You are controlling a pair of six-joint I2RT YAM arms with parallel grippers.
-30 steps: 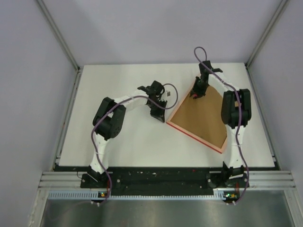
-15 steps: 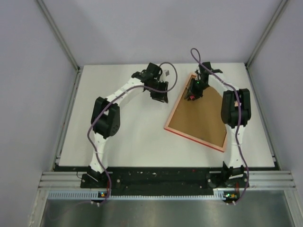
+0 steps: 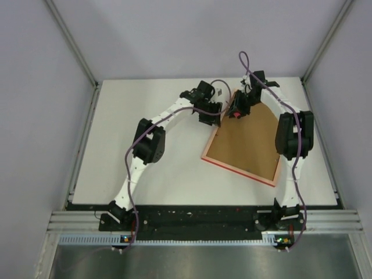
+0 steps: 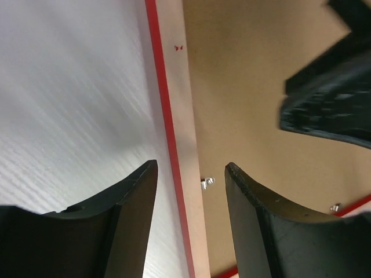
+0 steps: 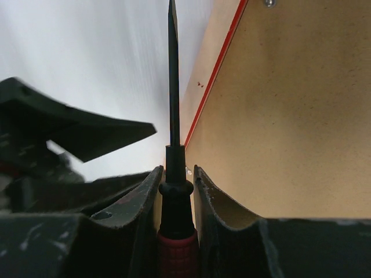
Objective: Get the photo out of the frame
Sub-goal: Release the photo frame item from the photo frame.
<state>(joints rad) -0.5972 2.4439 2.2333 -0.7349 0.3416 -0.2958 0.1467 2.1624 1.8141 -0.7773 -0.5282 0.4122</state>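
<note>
1. Top: left jaws have swung over to the back-up frame (image 3: 247, 145) on the desk's (image 3: 145, 174) right half; photo hidden beneath.
2. Left wrist: they've parted, straddling its red rim (image 4: 169, 116).
3. Right wrist: right jaws clench a screwdriver (image 5: 174, 150), likely for the tabs.

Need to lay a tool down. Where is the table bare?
Bare: the table left of the left arm, and the strip between the frame and the near edge. Crowded: the frame's far corner, where the left gripper and the right gripper, clamping a screwdriver, meet.
</note>
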